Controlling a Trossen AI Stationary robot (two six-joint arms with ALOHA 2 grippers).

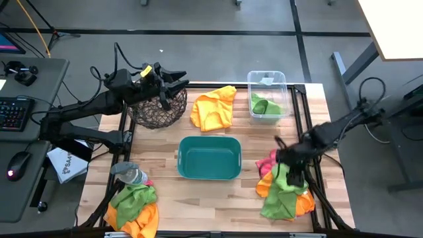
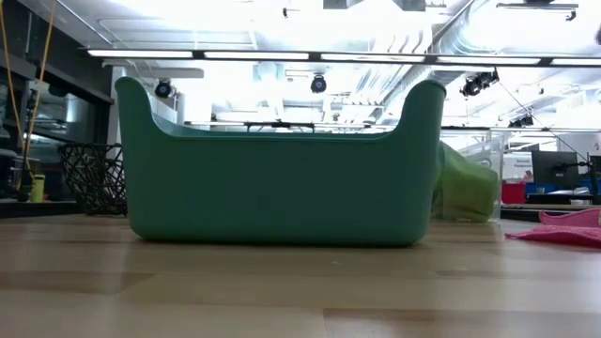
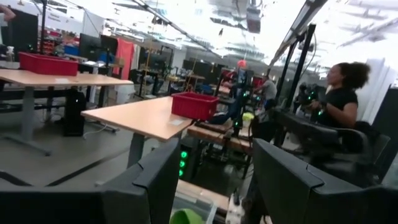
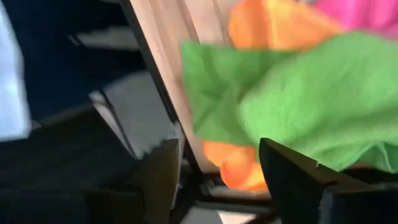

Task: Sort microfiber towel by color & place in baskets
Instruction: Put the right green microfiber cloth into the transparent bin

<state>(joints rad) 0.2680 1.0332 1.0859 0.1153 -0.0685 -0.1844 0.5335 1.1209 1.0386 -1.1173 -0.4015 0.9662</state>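
A round wire-mesh basket (image 1: 158, 109) stands far left, a teal tub (image 1: 209, 157) in the middle, and a clear bin (image 1: 268, 96) far right with a lime green towel (image 1: 263, 106) inside. An orange towel (image 1: 213, 108) lies between basket and bin. A pile of pink, orange and green towels (image 1: 281, 195) lies at the near right corner, and a green-and-orange pile (image 1: 132, 210) at the near left. My left gripper (image 1: 173, 86) is open above the mesh basket. My right gripper (image 1: 291, 173) is open well above the right pile's green towel (image 4: 311, 106).
A clear plastic bottle (image 1: 129, 174) lies against the near-left pile. A white packet (image 1: 66, 164) sits off the table's left side. Black frame rails run along the table's left and right edges. In the low view the teal tub (image 2: 282, 178) fills the middle and a pink towel (image 2: 563, 230) lies to its right.
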